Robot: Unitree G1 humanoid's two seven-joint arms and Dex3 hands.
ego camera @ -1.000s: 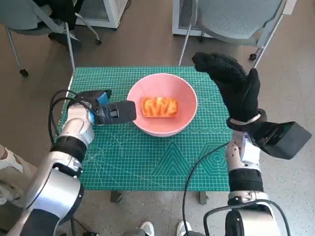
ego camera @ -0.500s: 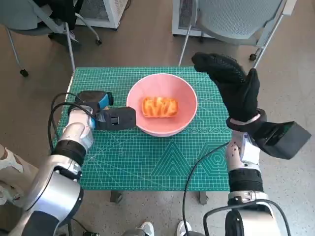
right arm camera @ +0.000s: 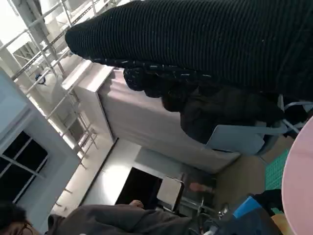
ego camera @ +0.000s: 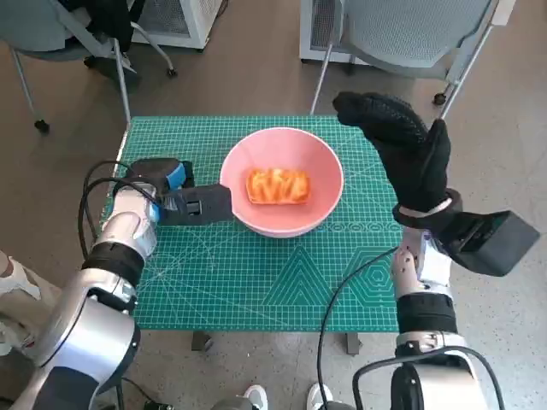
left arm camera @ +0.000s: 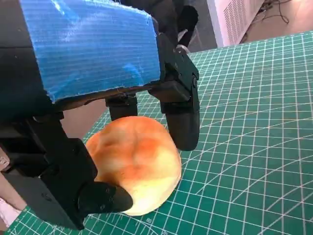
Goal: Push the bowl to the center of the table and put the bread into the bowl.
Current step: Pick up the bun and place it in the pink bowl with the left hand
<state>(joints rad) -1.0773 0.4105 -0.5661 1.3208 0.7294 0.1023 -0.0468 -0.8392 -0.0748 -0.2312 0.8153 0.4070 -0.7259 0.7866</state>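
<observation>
- Green cutting mat (ego camera: 256, 273): pink bowl (ego camera: 320, 201) central, one bread (ego camera: 277, 185) inside.
- Left hand (ego camera: 192, 203): fingers grip a second bun (left arm camera: 134, 164); lifting it into the bowl likely follows.
- Right hand (ego camera: 402, 149): raised, fingers spread, empty.

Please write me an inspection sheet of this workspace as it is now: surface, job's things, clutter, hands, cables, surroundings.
Surface: green cutting mat covering the small table.
Job's things: pink bowl near the mat's middle, with a bread piece inside. The left wrist view shows a second round roll held between the left hand's fingers.
Clutter: nothing seen.
Hands: left hand is low beside the bowl, its fingers on either side of the roll. Right hand is raised and holds nothing.
Cables: black cable loop at the left wrist; black cable by the right forearm.
Surroundings: chair beyond the table; a person nearby.
</observation>
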